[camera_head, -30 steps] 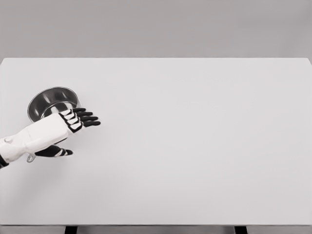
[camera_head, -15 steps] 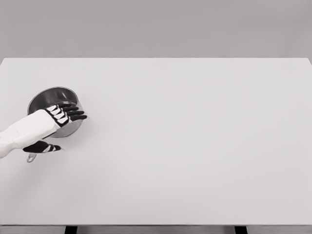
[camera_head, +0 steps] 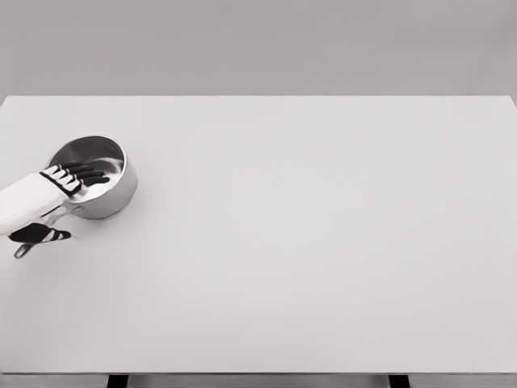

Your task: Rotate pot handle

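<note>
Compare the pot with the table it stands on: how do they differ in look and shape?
The pot is shiny, dark-reflecting metal; the table is matte white. The pot is round and hollow with a handle; the table is flat and rectangular. The left hand reaches over the pot; nothing touches the rest of the table.

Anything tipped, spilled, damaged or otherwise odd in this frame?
Nothing stands out. The steel pot sits upright on the white table near its left edge, looks empty, with no spill or damage. Its handle points toward the lower left. The left hand is over the handle, fingers spread across the pot's rim.
</note>
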{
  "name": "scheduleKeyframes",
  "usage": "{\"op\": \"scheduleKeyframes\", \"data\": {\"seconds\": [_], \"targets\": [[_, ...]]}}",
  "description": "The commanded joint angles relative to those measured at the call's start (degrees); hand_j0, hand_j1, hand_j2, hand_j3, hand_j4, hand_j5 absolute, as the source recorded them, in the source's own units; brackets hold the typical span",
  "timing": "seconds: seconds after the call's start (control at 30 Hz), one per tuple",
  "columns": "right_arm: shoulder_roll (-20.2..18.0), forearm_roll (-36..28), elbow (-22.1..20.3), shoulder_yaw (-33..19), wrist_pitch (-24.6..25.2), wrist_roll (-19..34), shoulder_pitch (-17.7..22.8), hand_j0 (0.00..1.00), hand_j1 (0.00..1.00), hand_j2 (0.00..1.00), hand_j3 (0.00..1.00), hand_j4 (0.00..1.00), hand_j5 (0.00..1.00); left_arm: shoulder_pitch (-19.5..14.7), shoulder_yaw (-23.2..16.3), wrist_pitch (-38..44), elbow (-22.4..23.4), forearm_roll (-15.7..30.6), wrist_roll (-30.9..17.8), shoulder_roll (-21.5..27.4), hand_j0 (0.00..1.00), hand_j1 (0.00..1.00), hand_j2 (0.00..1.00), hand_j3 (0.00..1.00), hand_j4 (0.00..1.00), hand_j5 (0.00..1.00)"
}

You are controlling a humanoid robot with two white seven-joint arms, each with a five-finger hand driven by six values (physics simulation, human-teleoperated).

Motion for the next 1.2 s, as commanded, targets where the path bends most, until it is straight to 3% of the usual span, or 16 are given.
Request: {"op": "scheduleKeyframes", "data": {"seconds": [0.0, 0.3, 0.53, 1.17], "targets": [[0.0, -0.05, 0.0, 0.0, -0.02, -0.08, 0.0, 1.0, 1.0, 1.0, 1.0, 1.0, 1.0, 0.0, 0.37, 0.04, 1.15, -0.02, 0.03, 0.08, 1.0, 1.0, 1.0, 1.0, 1.0, 1.0], [0.0, -0.05, 0.0, 0.0, -0.02, 0.0, -0.09, 1.0, 1.0, 1.0, 1.0, 1.0, 1.0, -0.44, 2.65, 0.04, 5.81, -0.99, 0.12, 0.52, 1.0, 1.0, 1.0, 1.0, 1.0, 1.0], [0.0, -0.05, 0.0, 0.0, -0.02, 0.0, 0.0, 1.0, 1.0, 1.0, 1.0, 1.0, 1.0, -3.43, 2.48, 0.04, 10.2, -1.6, 0.12, 0.34, 1.0, 1.0, 1.0, 1.0, 1.0, 1.0], [0.0, -0.05, 0.0, 0.0, -0.02, -0.08, 0.0, 1.0, 1.0, 1.0, 1.0, 1.0, 1.0, -11.87, 1.69, 0.04, 20.05, -9.43, 0.38, -3.26, 1.0, 1.0, 1.0, 1.0, 1.0, 1.0]]}}
